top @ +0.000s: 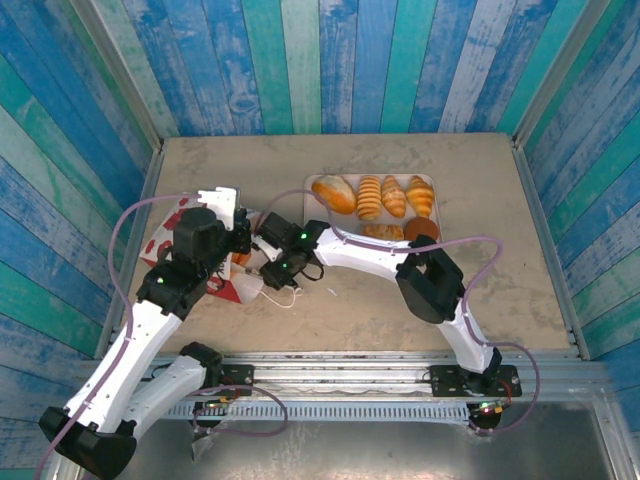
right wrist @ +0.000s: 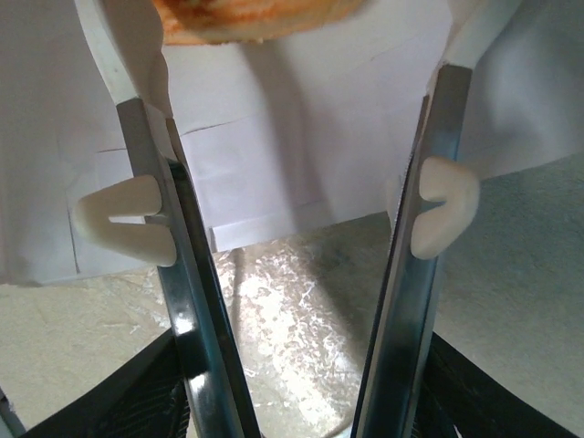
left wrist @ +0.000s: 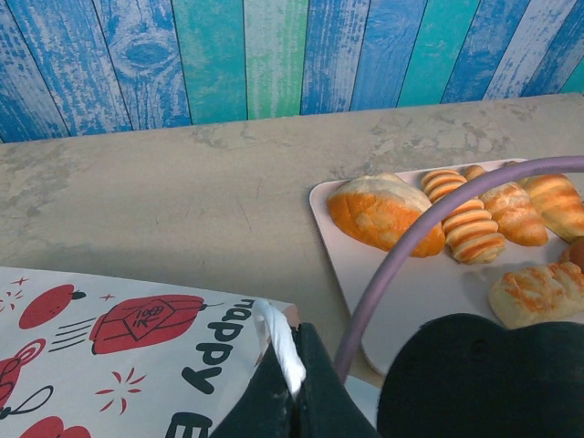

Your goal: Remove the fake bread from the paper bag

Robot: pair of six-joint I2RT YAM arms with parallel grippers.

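Observation:
The paper bag lies on its side at the left of the table, red figures and black lettering on its white face. My left gripper is shut on one of the bag's white string handles at its mouth. My right gripper reaches into the mouth. In the right wrist view its fingers stand apart inside the white bag, and one piece of fake bread, golden-orange, sits between the fingertips at the top edge, with a gap on its right side. Several more fake bread pieces lie on the tray.
The flat pale tray sits just right of the bag, behind the right arm's forearm. A white string handle trails on the table in front of the bag. A purple cable arcs across the left wrist view. Blue plank walls enclose the table.

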